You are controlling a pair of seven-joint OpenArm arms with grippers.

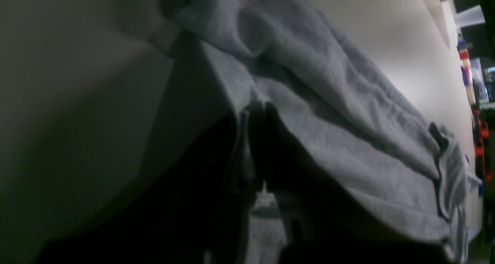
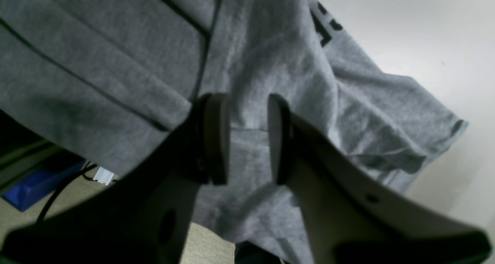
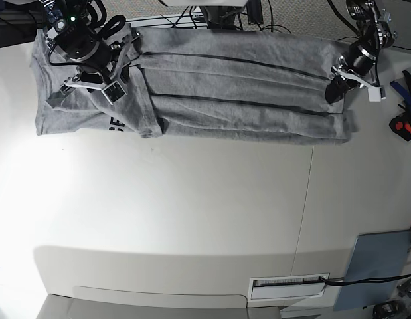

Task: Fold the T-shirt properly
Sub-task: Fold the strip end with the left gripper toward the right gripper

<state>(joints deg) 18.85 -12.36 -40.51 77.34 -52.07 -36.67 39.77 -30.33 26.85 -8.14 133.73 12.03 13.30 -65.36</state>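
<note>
Right gripper (image 2: 247,140): your right wrist view shows its two dark pads parted with a clear gap. Grey cloth is seen through that gap, and neither pad presses on it, so it holds nothing. In the base view this gripper (image 3: 92,83) sits over the shirt's sleeve end at the table's far left.

Left gripper (image 1: 258,113): your left wrist view shows the dark fingers close together with only a thin slit between them. The spot is in deep shadow, and you cannot tell whether cloth is pinched there. In the base view it (image 3: 334,90) points down onto the shirt's other end, at the far right.

T-shirt (image 3: 232,86): heather grey, spread in a long band along the table's far edge and gathered into lengthwise pleats with dark fold lines. A bit of black lettering (image 3: 115,123) peeks out at the near edge by the right gripper, and it also shows in the right wrist view (image 2: 325,24). The cloth (image 1: 328,113) runs away from the left gripper in rumpled ridges.

Table (image 3: 192,219): white, with the shirt along its far side. A grey pad (image 3: 376,266) lies at the near right corner, and a slotted vent plate (image 3: 288,287) sits beside it.
</note>
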